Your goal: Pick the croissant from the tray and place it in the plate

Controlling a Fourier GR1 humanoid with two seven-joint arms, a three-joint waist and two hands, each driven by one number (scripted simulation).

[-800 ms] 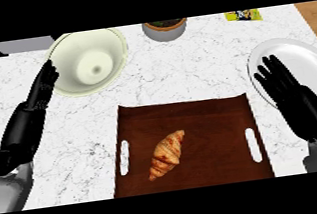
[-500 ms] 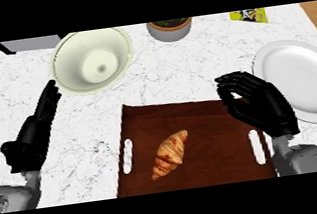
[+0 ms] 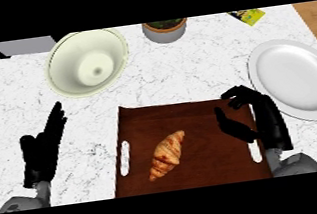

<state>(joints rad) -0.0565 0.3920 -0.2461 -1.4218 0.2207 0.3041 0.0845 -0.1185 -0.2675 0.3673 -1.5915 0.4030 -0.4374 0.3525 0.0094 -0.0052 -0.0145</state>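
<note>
Our right hand (image 3: 256, 116) hovers over the right edge of the tray (image 3: 192, 112), fingers spread and partly bent, thumb apart, holding nothing. Our left hand (image 3: 44, 149) rests open on the counter (image 3: 186, 70) left of the tray, fingers straight.

The tray is the largest item: a dark brown rectangle with a white handle slot at each side. The plate (image 3: 295, 78) lies just beside its upper right corner, close behind our right hand. The croissant (image 3: 168, 154) lies left of the tray's centre, tilted, one tip pointing up-right and the other down-left.

For the reach, we judge the following:
1. Move the right hand leftward and lower it over the croissant's thick middle.
2. Turn the hand so thumb and fingers close across the short width, not along the length.
3. Close only once both sides are bracketed.
4. Lift straight up before travelling right to the plate.
</note>
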